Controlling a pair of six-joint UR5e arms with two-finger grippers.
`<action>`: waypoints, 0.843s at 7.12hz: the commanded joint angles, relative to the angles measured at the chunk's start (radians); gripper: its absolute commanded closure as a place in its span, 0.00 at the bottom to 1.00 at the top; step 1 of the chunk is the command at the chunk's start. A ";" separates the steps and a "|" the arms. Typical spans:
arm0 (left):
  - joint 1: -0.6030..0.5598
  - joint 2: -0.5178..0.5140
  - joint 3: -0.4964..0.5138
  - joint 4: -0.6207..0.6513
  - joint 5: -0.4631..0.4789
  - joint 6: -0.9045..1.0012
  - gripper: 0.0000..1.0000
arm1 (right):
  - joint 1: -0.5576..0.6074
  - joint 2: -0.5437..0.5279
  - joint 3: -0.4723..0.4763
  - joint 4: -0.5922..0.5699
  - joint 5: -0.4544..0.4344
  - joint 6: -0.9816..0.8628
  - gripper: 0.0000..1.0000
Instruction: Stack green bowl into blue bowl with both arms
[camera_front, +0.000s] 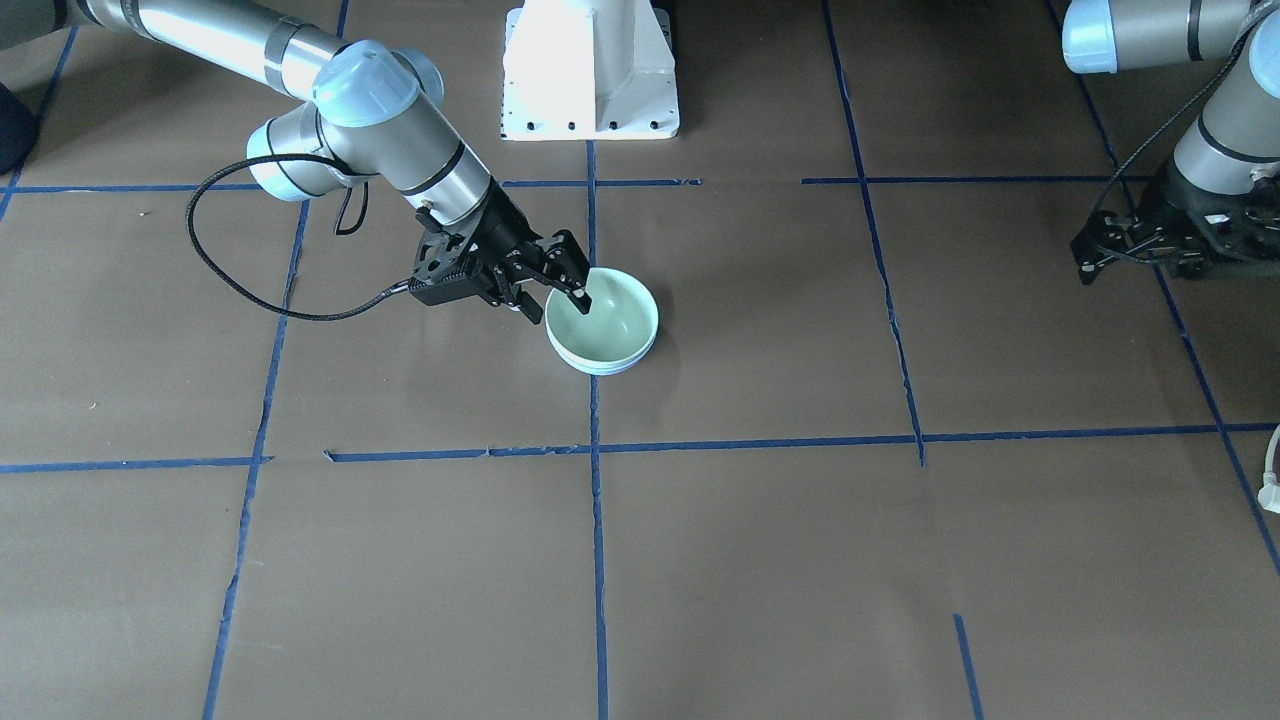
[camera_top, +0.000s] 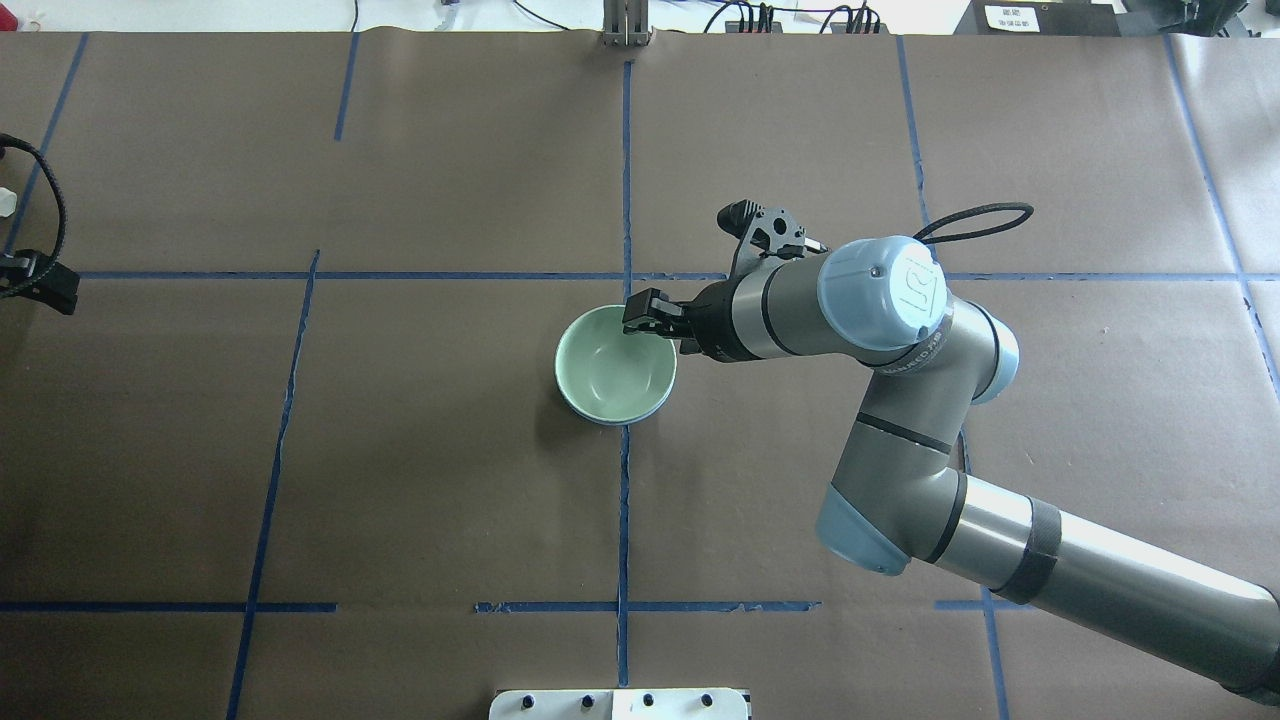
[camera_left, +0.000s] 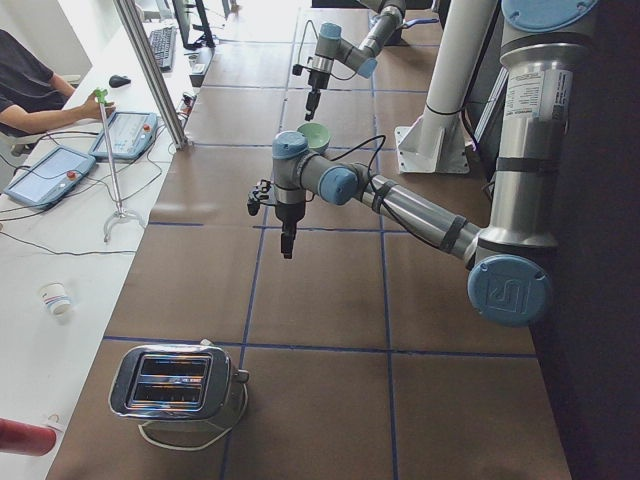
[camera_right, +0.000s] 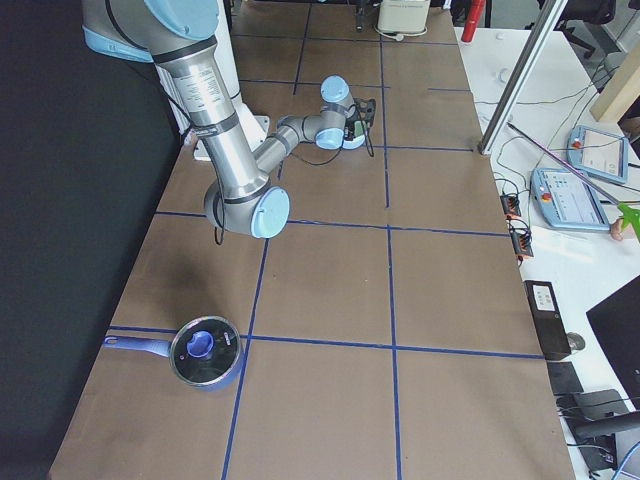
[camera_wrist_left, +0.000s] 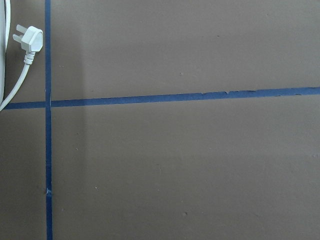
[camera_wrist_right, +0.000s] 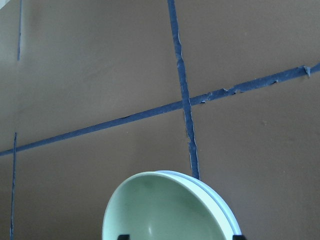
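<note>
The green bowl (camera_front: 612, 318) sits nested inside the blue bowl (camera_front: 604, 369) at the table's middle, on the centre tape line. Only the blue bowl's rim shows beneath it, also in the overhead view (camera_top: 640, 417) and the right wrist view (camera_wrist_right: 221, 206). My right gripper (camera_front: 556, 305) is open and straddles the bowls' rim on the left side in the front view, one finger (camera_front: 581, 297) inside the green bowl (camera_top: 615, 370) and the other outside. My left gripper (camera_front: 1090, 262) hangs over bare table far off to the side, holding nothing; I cannot tell whether it is open or shut.
The white base pedestal (camera_front: 590, 70) stands behind the bowls. A white plug and cord (camera_wrist_left: 29, 40) lie near the left gripper. A toaster (camera_left: 175, 385) stands at the table's left end and a lidded blue pot (camera_right: 205, 352) at its right end.
</note>
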 joint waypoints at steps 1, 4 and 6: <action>-0.032 0.012 0.011 0.002 -0.002 0.084 0.00 | 0.072 -0.044 0.013 -0.003 0.071 -0.018 0.00; -0.176 0.047 0.079 0.002 -0.153 0.320 0.00 | 0.296 -0.137 0.051 -0.068 0.326 -0.247 0.00; -0.329 0.047 0.219 0.009 -0.247 0.538 0.00 | 0.421 -0.252 0.084 -0.202 0.380 -0.560 0.00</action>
